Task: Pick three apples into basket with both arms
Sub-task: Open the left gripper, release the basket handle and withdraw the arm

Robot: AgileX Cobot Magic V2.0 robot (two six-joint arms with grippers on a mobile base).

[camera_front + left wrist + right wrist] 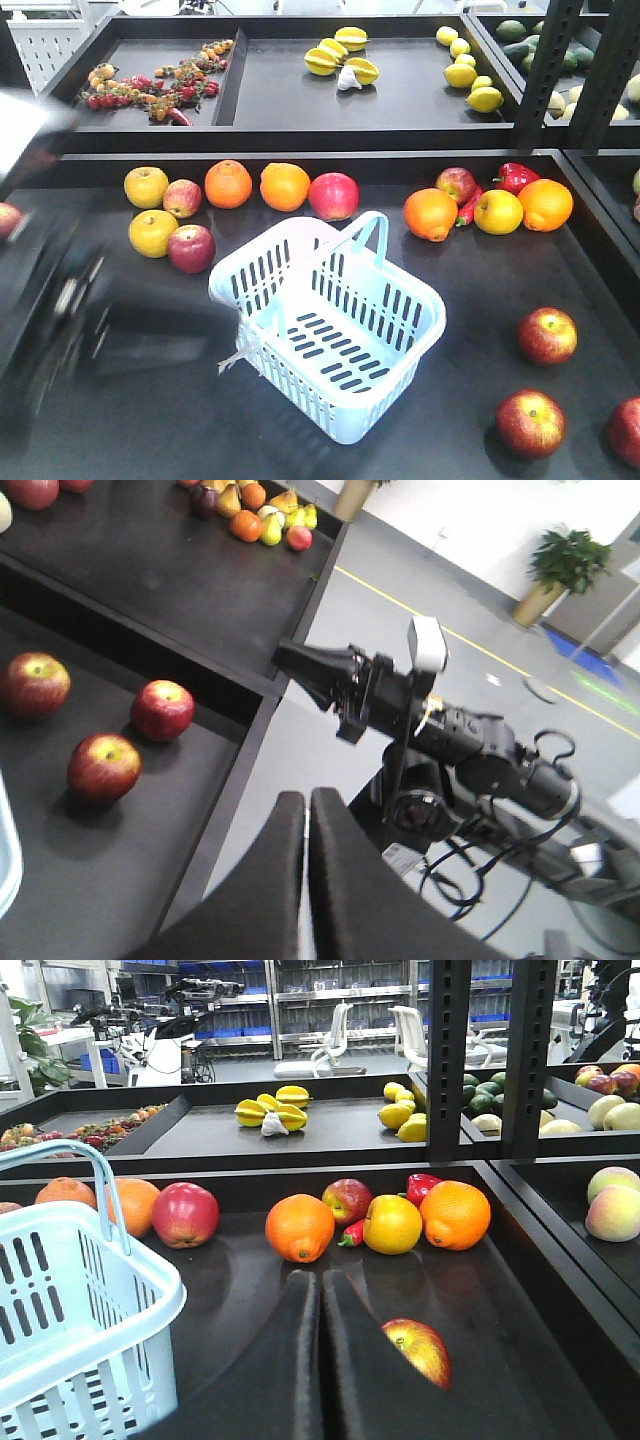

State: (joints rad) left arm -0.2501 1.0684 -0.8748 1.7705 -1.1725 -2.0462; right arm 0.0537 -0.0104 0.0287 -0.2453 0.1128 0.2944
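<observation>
The pale aqua basket stands empty in the middle of the black shelf. Three red apples lie to its right near the front corner; the left wrist view shows them too. My left arm is a dark blur at the left edge. Its gripper is shut and empty, pointing across past the table's front edge. My right gripper is shut and empty, low over the shelf, with one apple partly hidden behind its right finger and the basket to its left.
A back row holds yellow apples, oranges, red apples and a red pepper. The raised shelf behind carries starfruit and lemons. Black uprights stand at the right. The right arm sits beyond the table edge.
</observation>
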